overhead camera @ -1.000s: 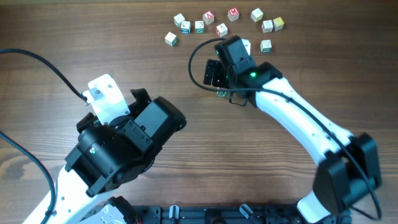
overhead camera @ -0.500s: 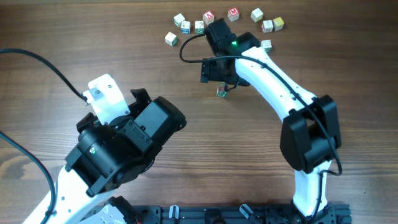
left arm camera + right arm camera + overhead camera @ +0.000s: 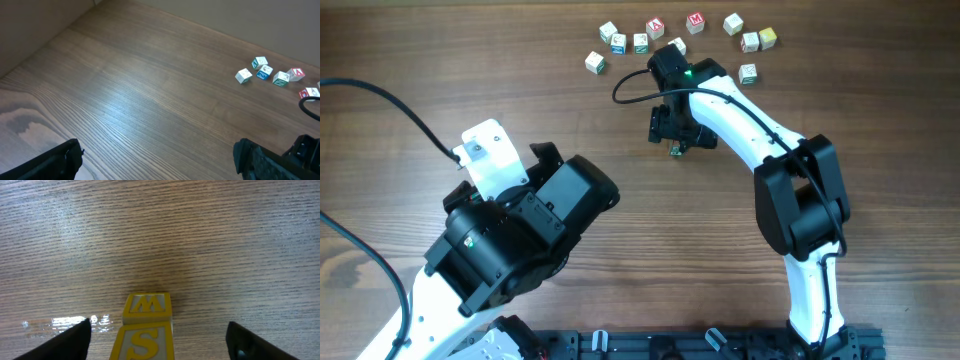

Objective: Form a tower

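The tower (image 3: 147,325) is a short upright stack of white cubes with yellow letters, a W face above an S face in the right wrist view. My right gripper (image 3: 159,336) is open and straddles it, with a dark finger (image 3: 67,340) to each side and bare wood between fingers and cubes. From overhead only a small green-marked corner of the tower (image 3: 675,150) shows under the right gripper (image 3: 675,132). My left gripper (image 3: 159,156) is open over bare wood, far from the stack.
Several loose letter cubes (image 3: 660,35) lie scattered at the table's far edge, just beyond the right arm; some show in the left wrist view (image 3: 272,76). The bulky left arm (image 3: 510,240) fills the near left. A black cable (image 3: 380,100) crosses the left side.
The right arm has folded in leftward and its gripper has settled down around the stack, jaws a little narrower. The left arm has not moved.
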{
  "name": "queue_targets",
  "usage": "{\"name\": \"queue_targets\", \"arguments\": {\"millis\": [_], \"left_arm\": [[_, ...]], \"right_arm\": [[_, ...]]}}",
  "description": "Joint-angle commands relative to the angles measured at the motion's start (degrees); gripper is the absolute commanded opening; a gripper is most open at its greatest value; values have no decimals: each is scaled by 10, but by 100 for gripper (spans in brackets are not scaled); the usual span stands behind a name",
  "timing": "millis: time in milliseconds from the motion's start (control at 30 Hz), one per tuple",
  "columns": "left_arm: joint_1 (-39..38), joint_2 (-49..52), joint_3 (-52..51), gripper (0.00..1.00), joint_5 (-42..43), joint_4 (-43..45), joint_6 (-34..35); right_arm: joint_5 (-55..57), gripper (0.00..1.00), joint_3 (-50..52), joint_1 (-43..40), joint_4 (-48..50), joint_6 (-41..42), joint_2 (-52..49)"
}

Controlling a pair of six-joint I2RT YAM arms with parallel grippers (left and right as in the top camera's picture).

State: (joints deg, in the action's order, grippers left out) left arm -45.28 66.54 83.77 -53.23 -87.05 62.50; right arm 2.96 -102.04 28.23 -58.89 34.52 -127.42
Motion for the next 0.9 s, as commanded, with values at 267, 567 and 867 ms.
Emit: {"name": "queue_targets", "arguments": {"millis": [267, 567, 867], "left_arm": [[1, 2, -2, 100, -1, 0, 10], [1, 2, -2, 100, -1, 0, 10], [1, 2, -2, 100, -1, 0, 10]], "right_arm": [[-5, 53, -10, -2, 2, 6, -6], [-6, 41, -10, -2, 2, 7, -6], [-16, 37, -10, -2, 6, 6, -6]]}}
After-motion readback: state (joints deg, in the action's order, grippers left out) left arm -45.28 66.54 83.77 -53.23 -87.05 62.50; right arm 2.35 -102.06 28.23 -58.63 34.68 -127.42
